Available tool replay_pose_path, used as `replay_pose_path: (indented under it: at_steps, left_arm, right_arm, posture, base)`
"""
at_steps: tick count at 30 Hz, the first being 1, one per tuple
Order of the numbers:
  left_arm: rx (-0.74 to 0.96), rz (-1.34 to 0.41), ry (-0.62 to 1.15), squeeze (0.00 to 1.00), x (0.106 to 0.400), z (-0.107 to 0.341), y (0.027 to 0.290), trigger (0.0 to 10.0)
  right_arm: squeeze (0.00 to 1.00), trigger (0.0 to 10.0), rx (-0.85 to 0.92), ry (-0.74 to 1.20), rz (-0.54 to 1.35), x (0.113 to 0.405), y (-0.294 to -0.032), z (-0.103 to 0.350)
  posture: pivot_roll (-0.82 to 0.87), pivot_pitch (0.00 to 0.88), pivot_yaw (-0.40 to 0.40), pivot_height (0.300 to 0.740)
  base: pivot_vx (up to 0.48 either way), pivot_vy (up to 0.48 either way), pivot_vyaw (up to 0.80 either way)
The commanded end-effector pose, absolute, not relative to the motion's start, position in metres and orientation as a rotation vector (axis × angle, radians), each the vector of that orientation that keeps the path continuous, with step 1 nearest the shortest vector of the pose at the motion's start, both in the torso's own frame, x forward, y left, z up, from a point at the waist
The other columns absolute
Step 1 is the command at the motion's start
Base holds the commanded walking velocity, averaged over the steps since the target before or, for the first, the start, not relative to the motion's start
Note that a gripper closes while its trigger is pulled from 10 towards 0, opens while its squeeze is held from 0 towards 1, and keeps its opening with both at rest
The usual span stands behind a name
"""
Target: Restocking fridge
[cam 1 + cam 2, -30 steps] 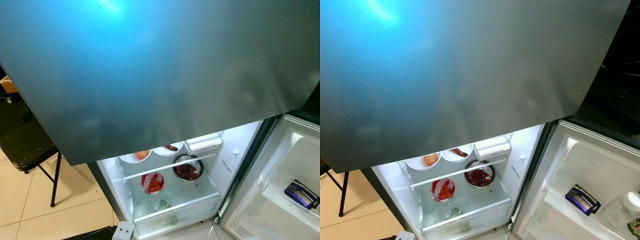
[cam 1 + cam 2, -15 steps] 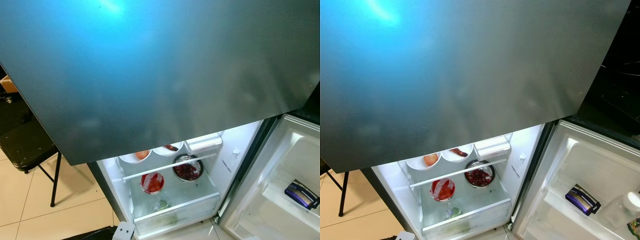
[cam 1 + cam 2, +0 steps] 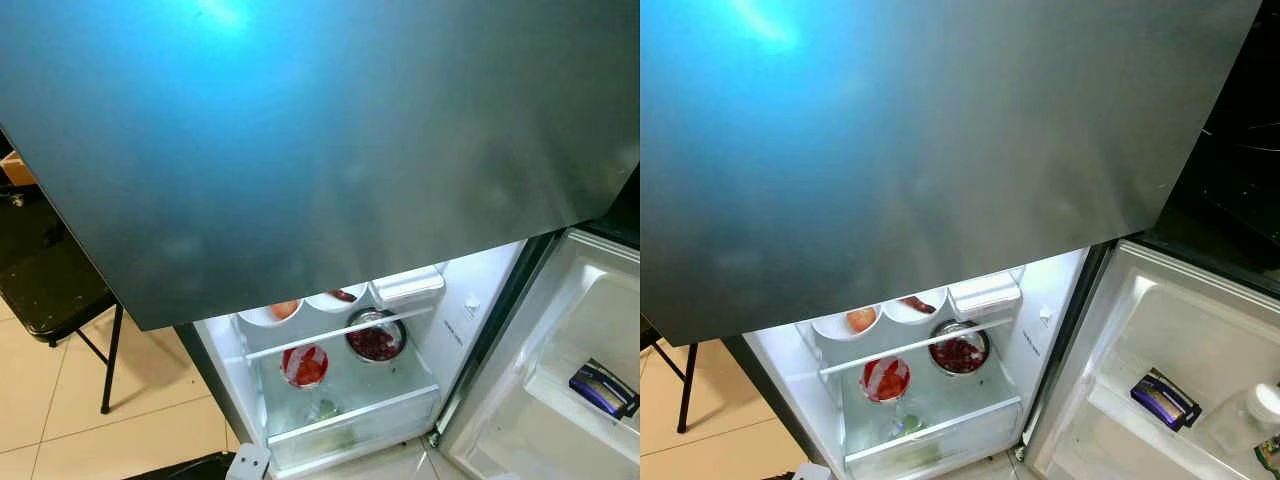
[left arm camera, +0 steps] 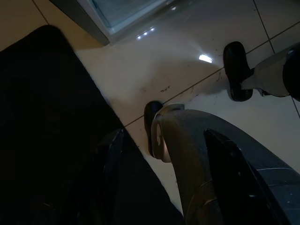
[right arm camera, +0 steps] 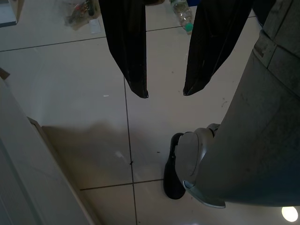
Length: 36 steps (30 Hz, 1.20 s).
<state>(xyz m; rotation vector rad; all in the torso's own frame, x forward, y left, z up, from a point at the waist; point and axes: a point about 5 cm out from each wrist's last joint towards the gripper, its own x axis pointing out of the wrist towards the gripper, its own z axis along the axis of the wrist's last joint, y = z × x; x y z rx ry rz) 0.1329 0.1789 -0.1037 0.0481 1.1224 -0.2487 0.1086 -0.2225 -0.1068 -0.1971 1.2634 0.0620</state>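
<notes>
The fridge is judged heavy and rigid; its smooth steel door offers grip only at an edge. The lower compartment stands open and lit, directly ahead, with bowls shelved inside and a dark packet in the door bin. The right gripper, spread empty, hangs over floor tiles. The left gripper's state cannot be told.
</notes>
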Motion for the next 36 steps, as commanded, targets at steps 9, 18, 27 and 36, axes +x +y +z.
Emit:
replay_pose_path:
  at_steps: [9, 18, 27, 36]
  left_arm:
    - [0.045, -0.253, 1.139, 0.0, 0.1293, -0.1052, 0.1772, 10.0]
    - [0.045, -0.251, 1.136, 0.0, 0.1306, -0.1047, 0.1776, 10.0]
    - [0.043, -0.252, 1.138, 0.0, 0.1297, -0.105, 0.1774, 10.0]
    - [0.043, -0.252, 1.138, 0.0, 0.1296, -0.105, 0.1773, 10.0]
  right_arm:
    - [0.0, 10.0, -0.192, 1.275, 0.061, 0.1059, -0.2211, -0.1078]
    - [0.0, 10.0, -0.191, 1.272, 0.062, 0.1071, -0.2205, -0.1076]
    - [0.0, 10.0, -0.188, 1.277, 0.062, 0.105, -0.2197, -0.1083]
    - [0.0, 10.0, -0.185, 1.278, 0.059, 0.1046, -0.2195, -0.1085]
  posture:
    - [0.01, 0.0, -0.022, 0.74]
    - [0.01, 0.0, -0.021, 0.74]
    - [0.01, 0.0, -0.02, 0.74]
    - [0.01, 0.0, -0.019, 0.74]
  base:
    - [0.0, 0.0, 0.0]
    - [0.0, 0.0, 0.0]
    - [0.0, 0.0, 0.0]
    - [0.0, 0.0, 0.0]
